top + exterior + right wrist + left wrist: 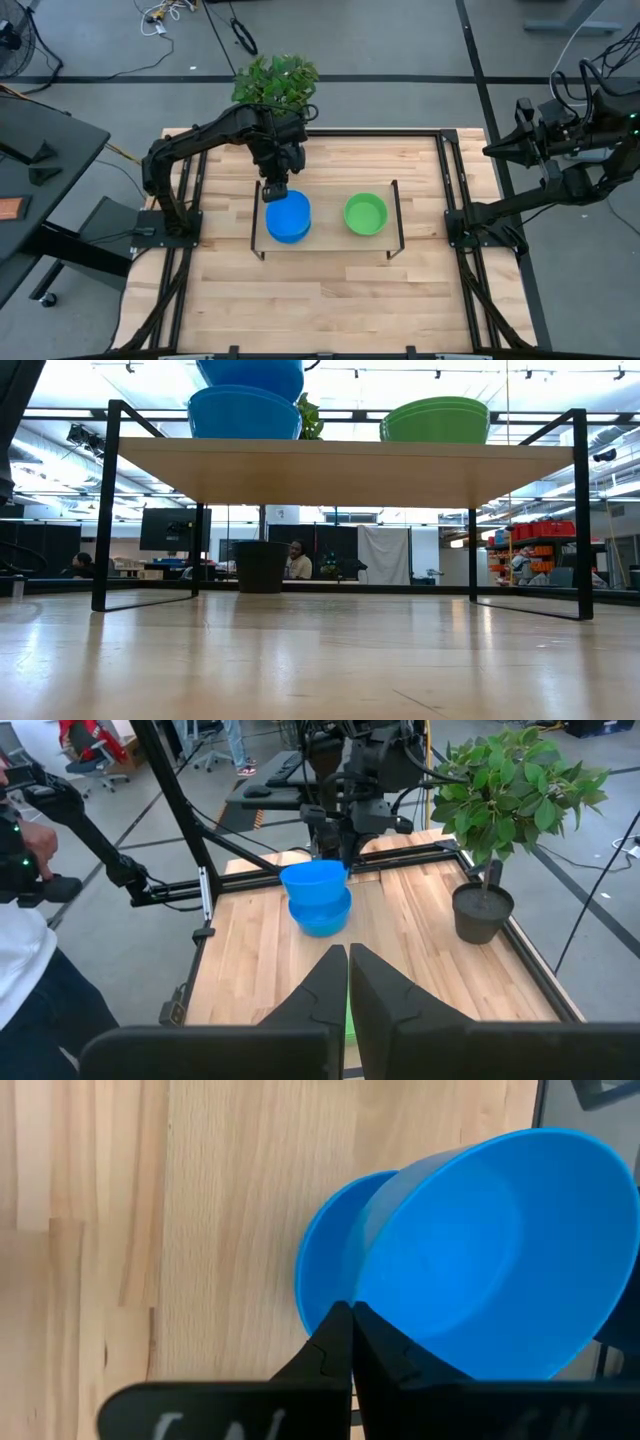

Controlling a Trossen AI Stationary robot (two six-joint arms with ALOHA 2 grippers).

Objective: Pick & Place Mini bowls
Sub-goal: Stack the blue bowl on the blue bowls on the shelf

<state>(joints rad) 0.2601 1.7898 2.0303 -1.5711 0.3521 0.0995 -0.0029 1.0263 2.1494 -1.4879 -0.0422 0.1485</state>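
High view shows my left gripper (274, 190) at the center of the frame, above the small wooden shelf with black metal legs (325, 243). Its fingers are pinched on the rim of a bright blue round plastic bowl (500, 1260), which hangs tilted just over a second blue bowl (325, 1270) resting on the shelf. To the right of them on the same shelf sits a bright green round plastic bowl (365, 214), well apart from the blue ones. The leafy green plant in a dark pot (277, 82) stands at the upper center. My right gripper (348, 965), with fingers pressed together and empty, waits at the right edge of the wooden table (330, 310).
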